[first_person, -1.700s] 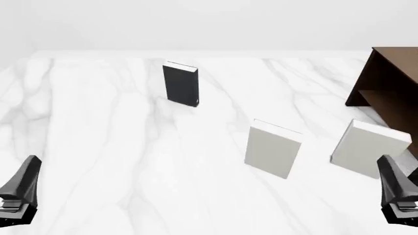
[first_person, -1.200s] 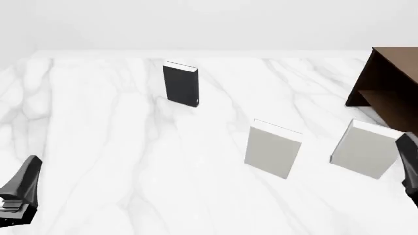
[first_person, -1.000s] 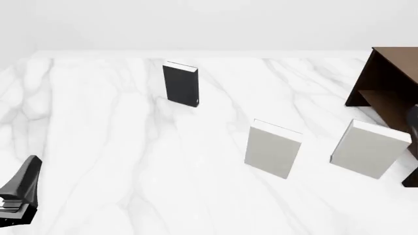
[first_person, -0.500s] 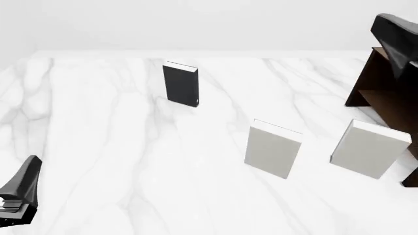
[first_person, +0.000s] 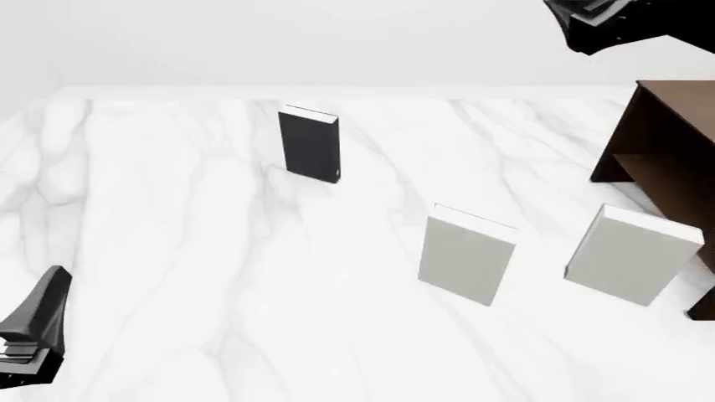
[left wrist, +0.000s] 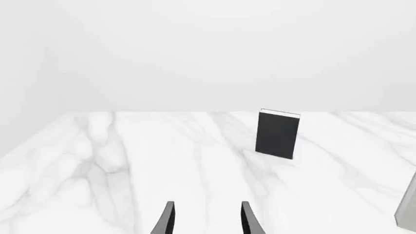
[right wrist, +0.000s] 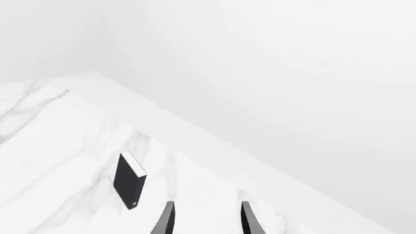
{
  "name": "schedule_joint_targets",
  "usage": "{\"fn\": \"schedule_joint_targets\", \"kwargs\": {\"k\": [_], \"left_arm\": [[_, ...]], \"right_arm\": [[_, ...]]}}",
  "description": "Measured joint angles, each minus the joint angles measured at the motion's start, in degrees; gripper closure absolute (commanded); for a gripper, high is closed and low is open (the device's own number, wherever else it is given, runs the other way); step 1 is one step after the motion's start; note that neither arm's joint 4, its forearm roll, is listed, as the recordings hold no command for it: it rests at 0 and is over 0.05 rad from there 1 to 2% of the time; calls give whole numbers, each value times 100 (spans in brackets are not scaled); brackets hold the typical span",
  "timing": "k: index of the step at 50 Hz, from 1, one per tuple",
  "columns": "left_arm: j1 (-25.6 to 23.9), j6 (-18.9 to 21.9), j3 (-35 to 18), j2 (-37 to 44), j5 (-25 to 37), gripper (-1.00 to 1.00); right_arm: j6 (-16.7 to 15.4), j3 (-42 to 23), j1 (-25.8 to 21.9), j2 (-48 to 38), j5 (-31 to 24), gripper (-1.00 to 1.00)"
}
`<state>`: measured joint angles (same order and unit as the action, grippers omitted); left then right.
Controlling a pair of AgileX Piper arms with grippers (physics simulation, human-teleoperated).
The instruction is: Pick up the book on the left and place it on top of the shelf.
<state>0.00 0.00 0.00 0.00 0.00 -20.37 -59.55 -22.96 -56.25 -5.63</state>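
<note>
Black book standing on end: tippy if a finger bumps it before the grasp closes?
Probably yes. The book stands upright on its thin edge on the marble table, unsupported, so a nudge to its broad face would likely topple it. It looks rigid and flat-sided, so a pinch across its thickness should hold.

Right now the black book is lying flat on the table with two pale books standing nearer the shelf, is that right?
Not quite. The black book is standing upright on the table, not lying flat, as the front view shows. The rest holds: the two pale books stand nearer the shelf.
</note>
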Motion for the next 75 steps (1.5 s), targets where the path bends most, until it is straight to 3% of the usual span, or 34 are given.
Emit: {"fn": "schedule_joint_targets", "kwargs": {"k": [18,51,75], "left_arm": [[0,0,0,0,0,-100],[0,0,0,0,0,-100],[0,0,0,0,0,-100]], "right_arm": [[23,-549,-223,-1254,361,-100],[402,-1914,-604,-3767,858,-100],[658,-2656,-722,-4854,1008,-100]]}}
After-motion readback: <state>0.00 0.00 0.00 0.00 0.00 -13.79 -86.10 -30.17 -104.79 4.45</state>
